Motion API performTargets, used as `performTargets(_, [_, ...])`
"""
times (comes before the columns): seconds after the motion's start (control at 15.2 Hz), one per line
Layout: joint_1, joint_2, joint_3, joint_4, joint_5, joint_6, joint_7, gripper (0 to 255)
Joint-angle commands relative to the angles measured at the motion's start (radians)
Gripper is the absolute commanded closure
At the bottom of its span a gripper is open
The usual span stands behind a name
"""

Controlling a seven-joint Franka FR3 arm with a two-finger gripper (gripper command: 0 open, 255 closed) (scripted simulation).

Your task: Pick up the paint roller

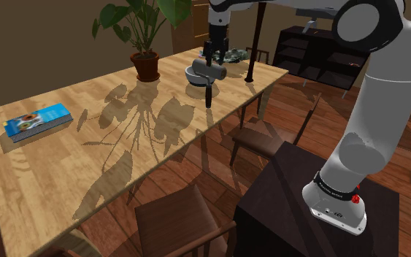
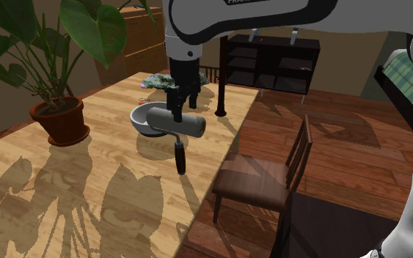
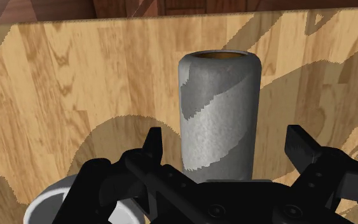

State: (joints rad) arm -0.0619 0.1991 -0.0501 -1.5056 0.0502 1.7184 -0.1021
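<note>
On the bench (image 1: 65,168), a blue book (image 1: 37,120) lies at the shoulder view's 9 o'clock, and a potted plant (image 1: 144,62) stands toward 11 o'clock. Further right, a pale bowl (image 2: 144,123) sits at the plant's 3 o'clock. The grey paint roller (image 2: 186,126) is just beside the bowl, its dark handle pointing to 6 o'clock. The pincer (image 3: 225,145) hangs straight over the roller with its fingers (image 3: 153,143) spread apart, one on each side of the sleeve, a slim gap showing at both. A wooden chair (image 2: 260,179) stands at the roller's 4 o'clock, off the bench edge.
</note>
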Motion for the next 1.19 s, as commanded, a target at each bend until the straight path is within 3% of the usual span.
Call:
performTargets(0.0, [0.001, 0.001, 0.001, -0.026, 0.0, 0.027, 0.0, 0])
performTargets(0.33, [0.001, -0.001, 0.001, -0.077, 0.001, 0.076, -0.002, 0])
performTargets(0.4, [0.001, -0.001, 0.001, -0.076, 0.001, 0.075, -0.002, 255])
performTargets(1.12, [0.001, 0.0, 0.001, -0.049, 0.0, 0.049, -0.001, 255])
